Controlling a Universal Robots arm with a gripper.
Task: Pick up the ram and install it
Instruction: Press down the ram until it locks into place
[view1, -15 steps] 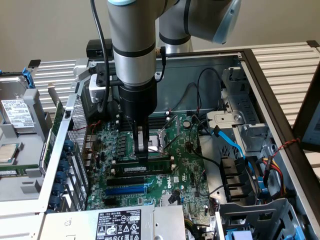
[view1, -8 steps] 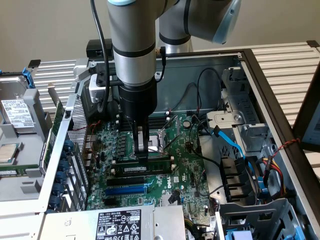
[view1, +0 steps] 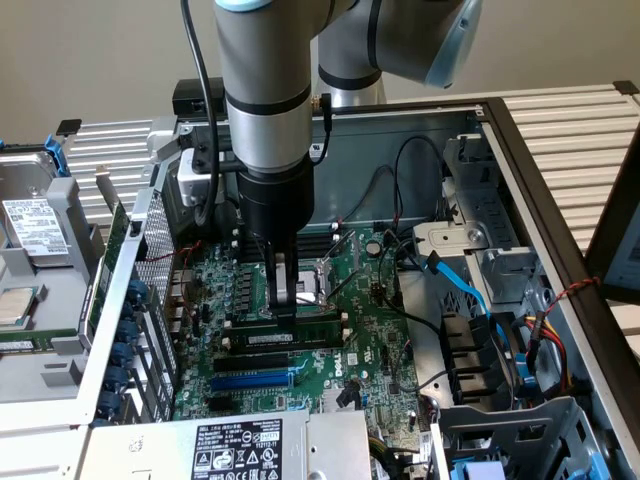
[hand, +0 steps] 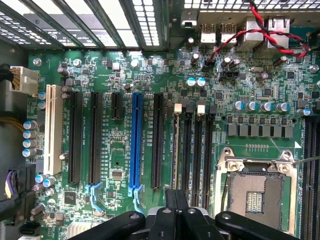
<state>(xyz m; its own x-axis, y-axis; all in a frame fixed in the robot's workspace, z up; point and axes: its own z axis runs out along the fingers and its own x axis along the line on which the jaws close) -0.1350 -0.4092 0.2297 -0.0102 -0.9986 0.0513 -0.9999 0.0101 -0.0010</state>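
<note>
- We see the long dark-green circuit-board ram stick with a matt board face, a small paper-like white label and dull black chips.
- We see the black gripper in smooth, slightly glossy plastic or coated metal, under a brushed grey metal arm sleeve.
- The green motherboard looks lacquered and faintly shiny, studded with bright metal capacitor tops.
- The long blue expansion slot is glossy moulded plastic; the black memory slots are matt plastic.
- The grey computer case wall is bare, dull sheet metal.
- The ribbed pale surface looks like smooth painted metal slats.
</note>
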